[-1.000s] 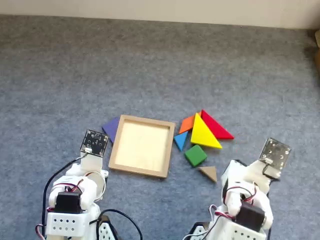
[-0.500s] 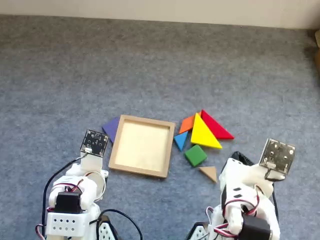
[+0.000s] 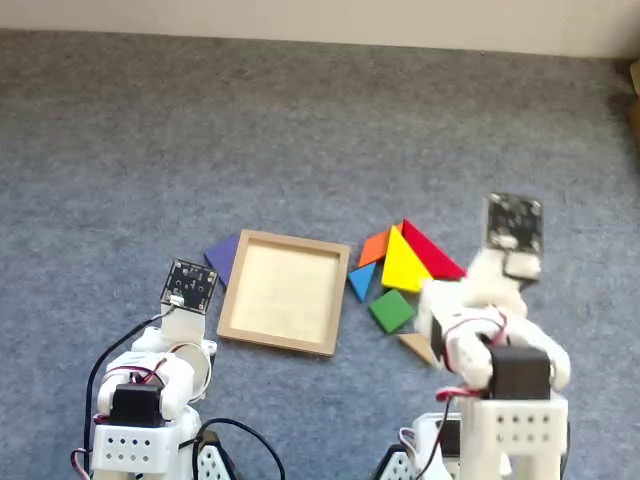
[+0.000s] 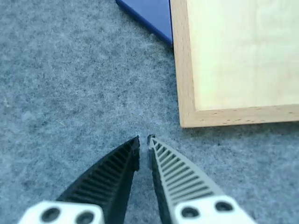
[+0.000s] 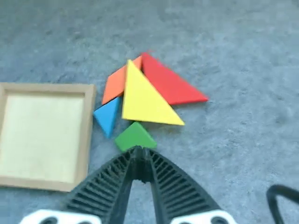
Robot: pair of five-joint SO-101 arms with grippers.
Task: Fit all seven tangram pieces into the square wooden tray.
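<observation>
**A:** Where's the tray from where you stand?

**B:** The square wooden tray (image 3: 283, 292) lies flat on the grey table (image 3: 300, 130), in front of the left arm (image 3: 160, 370). Its floor is bare pale wood.

**A:** And the pieces?

**B:** All seven are out on the table. The purple piece (image 3: 222, 256) sits on its own against the tray's left rim, by the far corner. The other six are off to the tray's right.

**A:** How are those six arranged?

**B:** An orange parallelogram (image 3: 374, 246), a big yellow triangle (image 3: 405, 264) and a big red triangle (image 3: 432, 252) are packed edge to edge, with the yellow one in the middle. A small blue triangle (image 3: 360, 281) lies between the yellow one and the tray's rim, just beside both. The green square (image 3: 390, 311) is just beside the yellow one, on the side nearer the arms. The tan triangle (image 3: 413, 346) is nearer again, partly under the right arm (image 3: 490, 350).

**A:** What about the pincers?

**B:** The left pincer (image 4: 144, 139) is closed with nothing between its fingers. Its tips point at the table just beside the tray's near left corner, clear of the wood. The right pincer (image 5: 140, 150) is closed as well, and empty. Its tips hang at the near corner of the green square, but I can't tell whether they touch it.
</observation>
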